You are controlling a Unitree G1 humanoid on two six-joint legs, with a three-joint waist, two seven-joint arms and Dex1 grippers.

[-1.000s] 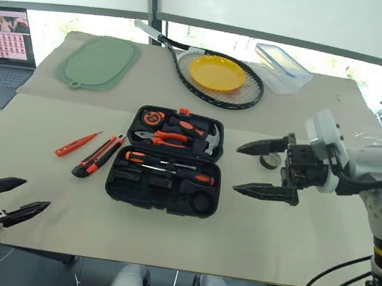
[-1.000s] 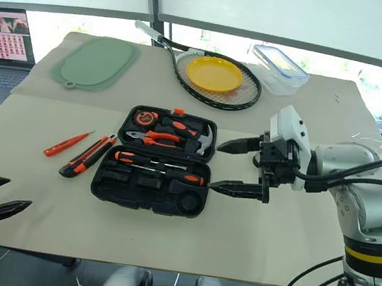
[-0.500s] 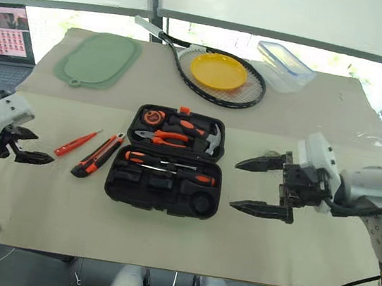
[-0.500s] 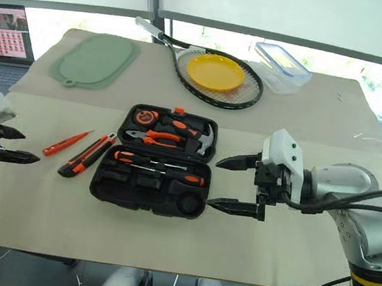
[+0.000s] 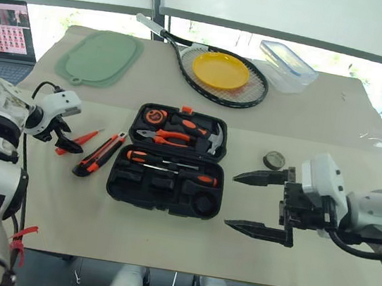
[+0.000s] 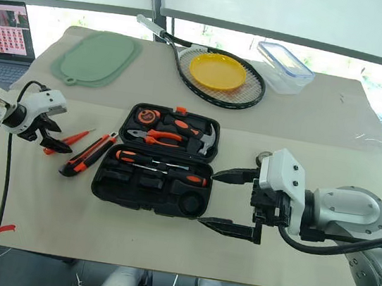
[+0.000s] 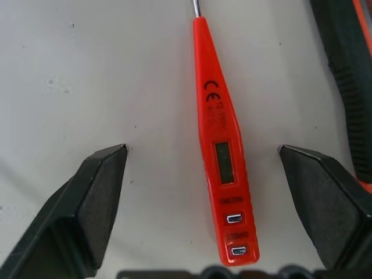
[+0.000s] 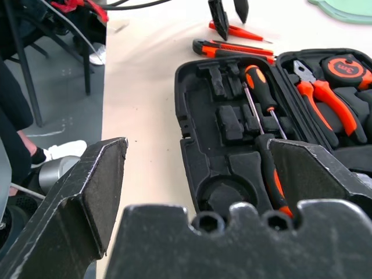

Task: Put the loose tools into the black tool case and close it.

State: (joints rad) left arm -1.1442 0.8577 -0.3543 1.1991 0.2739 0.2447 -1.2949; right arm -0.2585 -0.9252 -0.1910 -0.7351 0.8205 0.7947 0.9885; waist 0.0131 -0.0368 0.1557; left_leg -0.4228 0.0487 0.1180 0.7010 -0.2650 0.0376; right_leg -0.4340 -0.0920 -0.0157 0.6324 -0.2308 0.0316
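— where do we stand with the slim orange screwdriver (image 7: 221, 145)?

— it lies flat on the table (image 5: 163, 239), at about 9 o'clock from the black tool case (image 5: 164, 190) and just beside the utility knife (image 5: 100, 154). our left gripper (image 6: 51, 134) hovers over it with its fingers (image 7: 87, 203) spread, one on each side of the handle, touching nothing.

— how do we think it handles?

— light, stiff and smooth plastic, so probably a bit slippery. we judge the flat middle of the handle, by the little window, the best place to pinch; the thin metal tip at 12 o'clock in the left wrist view is too fine.

— and our right gripper (image 5: 259, 204)?

— wide open and empty, at 3 o'clock from the case, with the small tape roll (image 5: 273, 159) on the table beyond it. the case lies open, two orange-and-black screwdrivers (image 5: 170, 168) already in it.
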